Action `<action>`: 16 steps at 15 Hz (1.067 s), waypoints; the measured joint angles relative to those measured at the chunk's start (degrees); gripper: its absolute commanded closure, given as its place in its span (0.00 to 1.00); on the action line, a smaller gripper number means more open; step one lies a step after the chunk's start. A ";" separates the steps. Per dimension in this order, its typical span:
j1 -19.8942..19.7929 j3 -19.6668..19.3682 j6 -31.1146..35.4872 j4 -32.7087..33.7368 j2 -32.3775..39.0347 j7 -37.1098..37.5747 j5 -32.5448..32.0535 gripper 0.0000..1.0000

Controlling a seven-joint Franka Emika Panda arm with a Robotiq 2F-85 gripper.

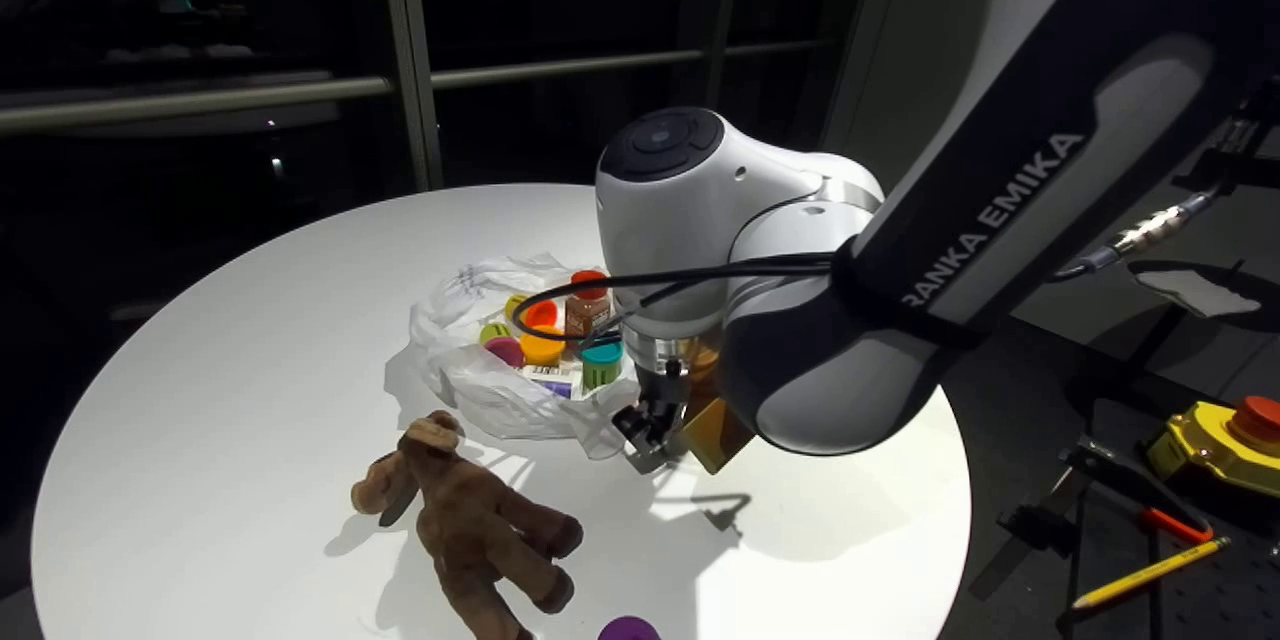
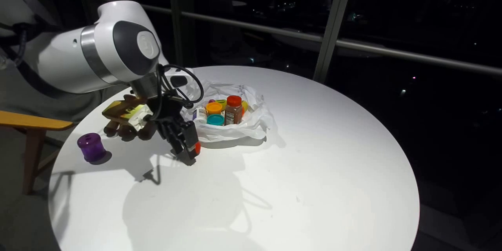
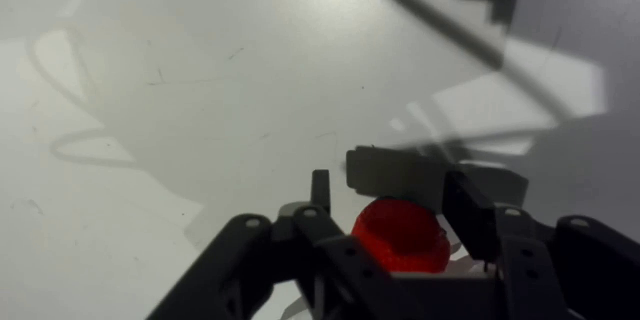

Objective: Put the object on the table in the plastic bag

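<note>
A red round object (image 3: 402,237) with a textured surface lies on the table between my fingers in the wrist view. A small part of the red object (image 2: 197,148) shows behind a finger in an exterior view. My gripper (image 3: 388,180) is open around it, with gaps beside it on both sides. The gripper is low over the table in both exterior views (image 1: 650,440) (image 2: 183,147). The white plastic bag (image 1: 470,400) lies spread open beside the gripper, also in an exterior view (image 2: 235,132). It holds several colored tubs and a red-lidded jar (image 2: 233,111).
A brown plush toy (image 1: 470,520) lies near the bag. A purple container (image 2: 92,149) stands near the edge of the round white table (image 2: 333,164). A yellow box-like part (image 1: 717,432) sits by the wrist, and a cable loops out from the arm.
</note>
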 measured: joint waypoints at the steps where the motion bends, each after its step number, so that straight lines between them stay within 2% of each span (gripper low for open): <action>1: -0.08 -0.10 0.21 0.22 0.04 0.37 0.00 0.01; 3: -0.46 -0.23 1.17 0.89 0.38 1.33 0.00 0.00; 4: -0.74 -0.29 1.80 1.34 0.76 1.76 0.00 0.27; 6: -1.47 -0.31 2.57 2.59 1.98 2.46 0.00 0.28; 12: -2.37 -0.30 2.91 4.60 3.88 3.80 0.00 0.74; 16: -2.08 -0.29 2.90 4.09 3.54 4.03 0.00 0.74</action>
